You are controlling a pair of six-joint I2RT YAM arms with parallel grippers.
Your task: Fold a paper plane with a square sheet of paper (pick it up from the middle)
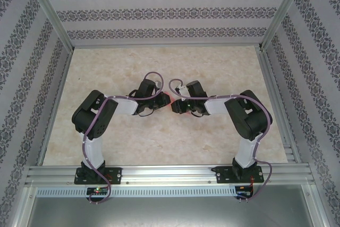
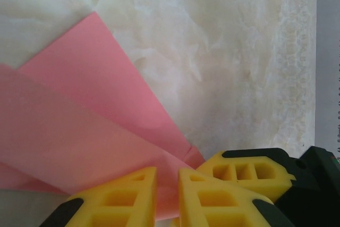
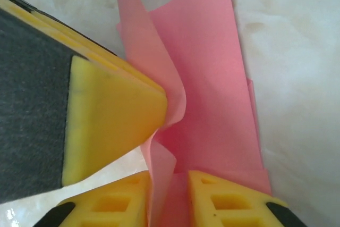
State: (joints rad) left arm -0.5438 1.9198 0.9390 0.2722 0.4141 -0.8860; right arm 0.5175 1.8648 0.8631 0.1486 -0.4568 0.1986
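Step in hand: mid-fold, sheet of paper (image 3: 212, 78) part creased and lifted off the counter (image 1: 159, 147) at centre, between both hands. Left hand (image 2: 167, 174) narrow, opening. Right hand (image 3: 169, 176) narrow around a standing fold; firm grip cannot be told. Next move calls for pressing a crease without tearing. Obstruction: the hands crowd each other; nothing else lies near.

No readable txt, labels, brands or nos. anywhere — none legible.
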